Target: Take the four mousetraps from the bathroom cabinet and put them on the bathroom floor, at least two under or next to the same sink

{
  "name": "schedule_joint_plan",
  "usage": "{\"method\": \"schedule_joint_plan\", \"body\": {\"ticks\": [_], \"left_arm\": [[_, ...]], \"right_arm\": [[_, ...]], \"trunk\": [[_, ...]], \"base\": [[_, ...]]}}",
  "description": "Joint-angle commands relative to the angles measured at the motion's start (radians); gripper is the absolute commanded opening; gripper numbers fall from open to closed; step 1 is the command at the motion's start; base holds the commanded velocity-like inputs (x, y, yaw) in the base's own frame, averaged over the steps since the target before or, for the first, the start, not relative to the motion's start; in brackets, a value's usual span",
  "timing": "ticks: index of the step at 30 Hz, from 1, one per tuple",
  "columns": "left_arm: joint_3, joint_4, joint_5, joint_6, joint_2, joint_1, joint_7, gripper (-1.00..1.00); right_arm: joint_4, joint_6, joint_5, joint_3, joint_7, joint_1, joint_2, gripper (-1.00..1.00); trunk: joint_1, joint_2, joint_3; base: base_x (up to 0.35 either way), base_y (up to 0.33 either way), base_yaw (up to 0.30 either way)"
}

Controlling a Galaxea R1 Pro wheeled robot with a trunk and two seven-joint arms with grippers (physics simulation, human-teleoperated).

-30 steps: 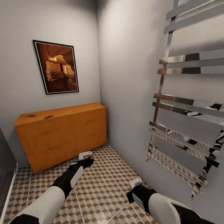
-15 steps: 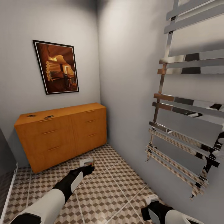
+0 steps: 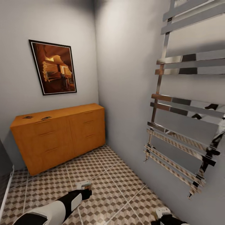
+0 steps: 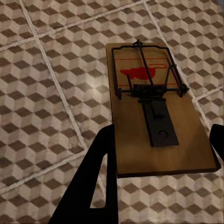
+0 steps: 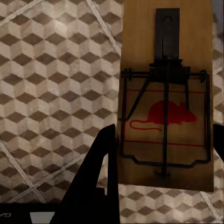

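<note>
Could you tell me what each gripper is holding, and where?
Each holds a mousetrap by its side edges: left gripper near the board's plain end, right gripper at the other's mouse-print end.

The cabinet (image 3: 59, 136) stands in the corner on the bathroom floor (image 3: 122, 184), orange-brown with stacked drawers and slim bar handles. Two small dark mousetraps (image 3: 46, 118) (image 3: 27, 117) lie flat on the cabinet's top, near its left end. Two more (tan boards, dark wire, a red mouse print) sit clamped in the left end effector (image 4: 158, 154) and the right end effector (image 5: 161, 158), above the tiles: mousetrap (image 4: 154, 112), mousetrap (image 5: 168, 93).
</note>
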Motion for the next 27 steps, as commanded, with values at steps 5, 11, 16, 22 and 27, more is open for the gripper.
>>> {"method": "schedule_joint_plan", "body": {"ticks": [5, 11, 16, 22, 27], "left_arm": [[-0.009, 0.007, 0.007, 0.004, -0.001, 0.001, 0.007, -1.0], [-0.009, 0.011, -0.003, -0.001, -0.001, 0.006, 0.007, -1.0], [-0.009, 0.012, -0.051, -0.019, -0.004, 0.014, 0.007, -1.0], [-0.009, 0.021, -0.09, -0.026, -0.037, 0.023, 0.007, -1.0], [-0.01, 0.024, -0.105, -0.027, -0.061, 0.036, 0.006, -1.0]], "right_arm": [[0.002, 0.001, -0.032, -0.008, -0.001, 0.002, -0.011, -1.0], [0.002, 0.0, -0.052, -0.008, -0.001, 0.003, -0.052, -1.0], [0.002, -0.001, -0.069, -0.008, -0.001, 0.003, -0.063, -1.0], [0.002, -0.001, -0.093, -0.008, -0.002, 0.003, -0.069, -1.0], [0.003, -0.001, -0.097, -0.008, -0.002, 0.003, -0.083, -1.0]], "trunk": [[0.0, -0.001, 0.001], [0.0, -0.001, 0.004], [0.0, -0.001, 0.006], [0.0, -0.001, 0.008], [0.0, -0.001, 0.011]], "base": [[0.0, 0.0, -0.231], [0.0, 0.0, -0.237], [0.0, 0.0, -0.238], [0.0, 0.0, -0.238], [0.0, 0.0, -0.238]]}}
